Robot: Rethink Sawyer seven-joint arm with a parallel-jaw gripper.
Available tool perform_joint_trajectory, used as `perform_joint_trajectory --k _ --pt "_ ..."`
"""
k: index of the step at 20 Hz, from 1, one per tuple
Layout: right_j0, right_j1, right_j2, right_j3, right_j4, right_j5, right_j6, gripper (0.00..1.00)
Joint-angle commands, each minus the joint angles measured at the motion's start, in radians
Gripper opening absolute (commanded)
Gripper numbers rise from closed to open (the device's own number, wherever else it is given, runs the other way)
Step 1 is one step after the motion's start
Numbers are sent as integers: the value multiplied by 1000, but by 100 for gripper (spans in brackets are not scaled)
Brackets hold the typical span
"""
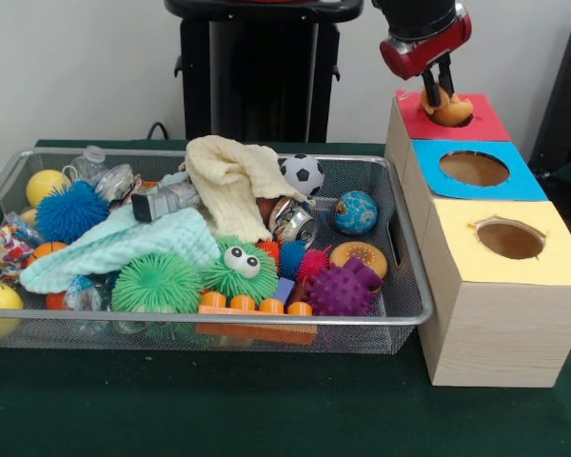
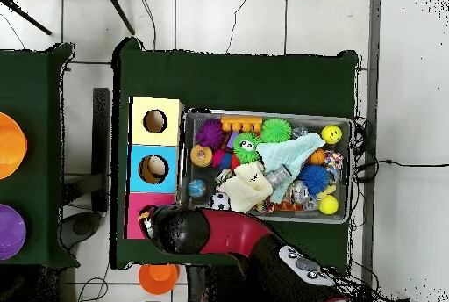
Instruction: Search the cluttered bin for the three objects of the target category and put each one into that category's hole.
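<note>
A: Red top, upper right of the front view — the gripper (image 1: 439,92) is hanging right over the red hole (image 1: 454,116), and its fingers are clamping a tan plush (image 1: 446,109).

B: Is the plush sitting in the hole?

A: It is resting at the opening, partly above the rim; how deep it is reaching, I cannot tell. The fingers are pressing on its upper part.

B: And the bin?

A: The bin (image 1: 411,286) is taking up the left and middle of the frame, standing on the green worktop (image 1: 266,409) just beside the box (image 1: 495,324). A green fuzzy ball (image 1: 240,269) with googly eyes is lying near the bin's front, a purple spiky ball (image 1: 344,289) to its right, a cream cloth (image 1: 230,181) draping over the middle, and a small football (image 1: 304,173) sitting at the back.

B: What is the overhead view showing?

A: The arm (image 2: 230,233) is reaching from the lower middle toward the box's red end at lower left, covering that hole. The bin (image 2: 352,168) is lying right of the box.
</note>
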Motion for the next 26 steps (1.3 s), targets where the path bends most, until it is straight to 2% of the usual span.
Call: perform_joint_trajectory --k 1,7,8,21,26 --pt "-33 41 22 30 -18 -86 182 0" --pt "-13 40 6 16 -11 -47 180 0" --pt "-7 40 4 4 -6 -37 181 100" --pt "2 56 8 -19 6 -29 183 100" --pt "10 31 -7 -33 8 -14 187 100"
